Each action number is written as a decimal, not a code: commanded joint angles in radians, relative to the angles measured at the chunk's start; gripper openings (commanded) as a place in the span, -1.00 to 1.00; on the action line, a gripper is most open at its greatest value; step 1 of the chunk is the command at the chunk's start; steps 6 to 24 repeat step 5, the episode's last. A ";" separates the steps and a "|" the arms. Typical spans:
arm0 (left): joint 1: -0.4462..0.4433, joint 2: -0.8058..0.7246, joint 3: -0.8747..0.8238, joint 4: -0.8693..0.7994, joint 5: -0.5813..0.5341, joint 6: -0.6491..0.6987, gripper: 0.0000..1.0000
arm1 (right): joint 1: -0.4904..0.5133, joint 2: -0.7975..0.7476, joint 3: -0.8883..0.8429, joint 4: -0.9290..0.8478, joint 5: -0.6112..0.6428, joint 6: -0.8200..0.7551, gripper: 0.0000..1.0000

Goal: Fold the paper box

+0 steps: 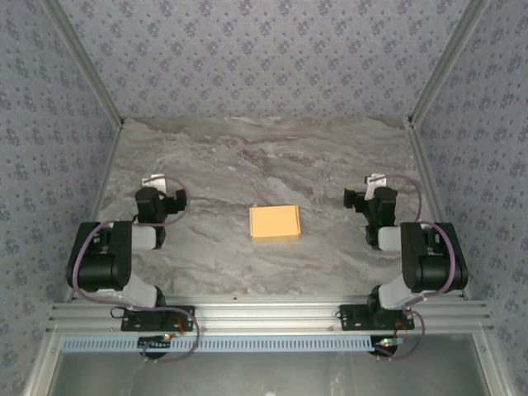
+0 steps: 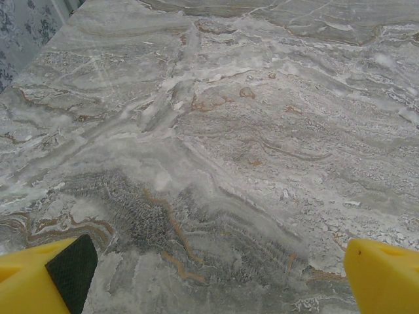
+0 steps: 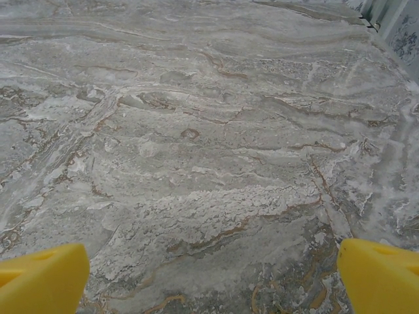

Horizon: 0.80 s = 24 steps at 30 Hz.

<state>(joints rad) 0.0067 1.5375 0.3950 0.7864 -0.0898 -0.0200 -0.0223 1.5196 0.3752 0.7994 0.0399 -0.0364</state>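
The paper box (image 1: 274,222) is a small flat yellow-orange rectangle lying in the middle of the marble table, between the two arms. My left gripper (image 1: 162,200) sits folded back at the left, well apart from the box. My right gripper (image 1: 368,199) sits the same way at the right. In the left wrist view my left gripper (image 2: 220,278) is open, its yellow fingertips (image 2: 42,278) wide apart over bare marble. My right gripper (image 3: 216,278) is also open in the right wrist view, with nothing between its yellow fingertips (image 3: 380,275).
The marble table (image 1: 264,157) is walled by patterned panels at the back and both sides. A metal rail (image 1: 264,318) runs along the near edge, where the arm bases are bolted.
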 commanded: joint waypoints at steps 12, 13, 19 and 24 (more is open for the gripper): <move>0.002 -0.004 0.019 0.025 0.016 -0.006 0.98 | -0.004 0.001 0.017 0.003 0.001 0.013 1.00; 0.002 -0.004 0.019 0.025 0.016 -0.006 0.98 | -0.004 0.001 0.017 0.003 0.001 0.013 1.00; 0.002 -0.004 0.019 0.025 0.016 -0.006 0.98 | -0.004 0.001 0.017 0.003 0.001 0.013 1.00; 0.002 -0.004 0.019 0.025 0.016 -0.006 0.98 | -0.004 0.001 0.017 0.003 0.001 0.013 1.00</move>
